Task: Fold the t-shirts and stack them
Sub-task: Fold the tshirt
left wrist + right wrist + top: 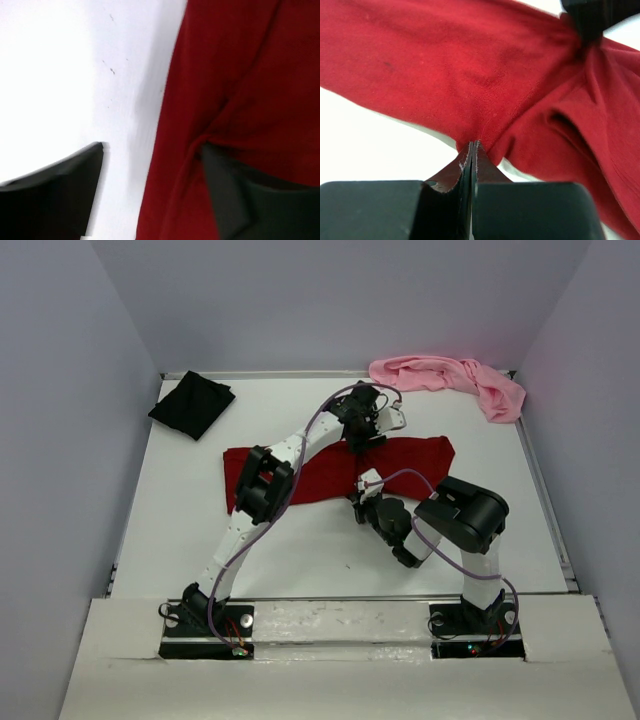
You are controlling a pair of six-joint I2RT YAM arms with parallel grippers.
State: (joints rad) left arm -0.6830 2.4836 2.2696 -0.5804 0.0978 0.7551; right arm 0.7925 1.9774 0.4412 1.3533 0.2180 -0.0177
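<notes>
The dark red t-shirt (pixel 320 472) lies as a long folded band across the middle of the table. My left gripper (pixel 360 437) is at its far edge and open: one finger (pixel 60 192) rests on the bare table, the other finger (pixel 245 200) on the red cloth (pixel 240 85), with the shirt's edge between them. My right gripper (pixel 358 500) is at the near edge, shut on a pinch of the red cloth (pixel 470 75), which lifts to its tips (pixel 472 146). The black t-shirt (pixel 191 404) lies folded at the back left. The light pink t-shirt (pixel 450 378) lies crumpled at the back right.
The white table (pixel 180 530) has a raised rim along its sides and grey walls around it. The left arm's links cross over the left half of the red shirt. A finger of the left gripper shows in the top right of the right wrist view (pixel 595 15).
</notes>
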